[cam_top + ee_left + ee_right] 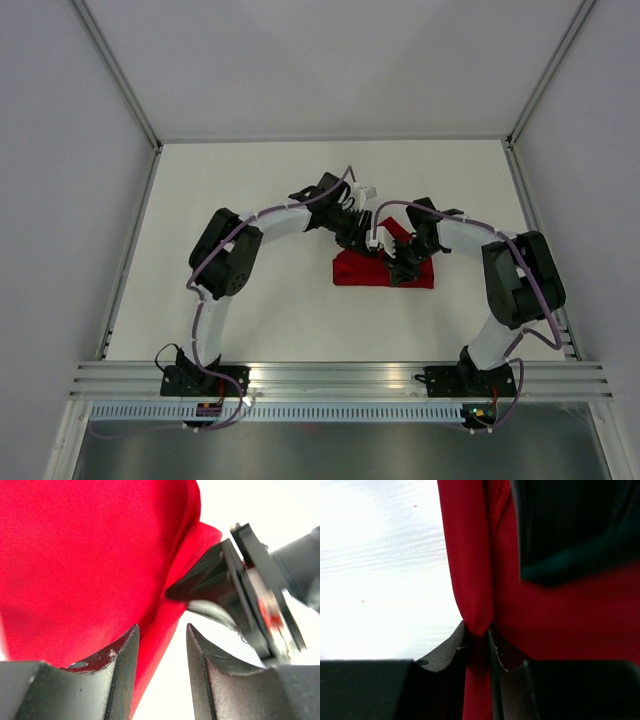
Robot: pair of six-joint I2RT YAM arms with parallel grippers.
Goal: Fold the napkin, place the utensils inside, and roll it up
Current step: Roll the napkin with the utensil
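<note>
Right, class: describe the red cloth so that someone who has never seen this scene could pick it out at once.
Start at the white table, then look right of its centre, where the two arms meet. There lies the napkin, bunched into a folded band, one fold pinched in the right gripper. It is the only bright red thing among white, grey and black.

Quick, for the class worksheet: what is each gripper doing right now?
Left gripper: open, at the napkin edge.
Right gripper: shut on a fold of the napkin.
</note>
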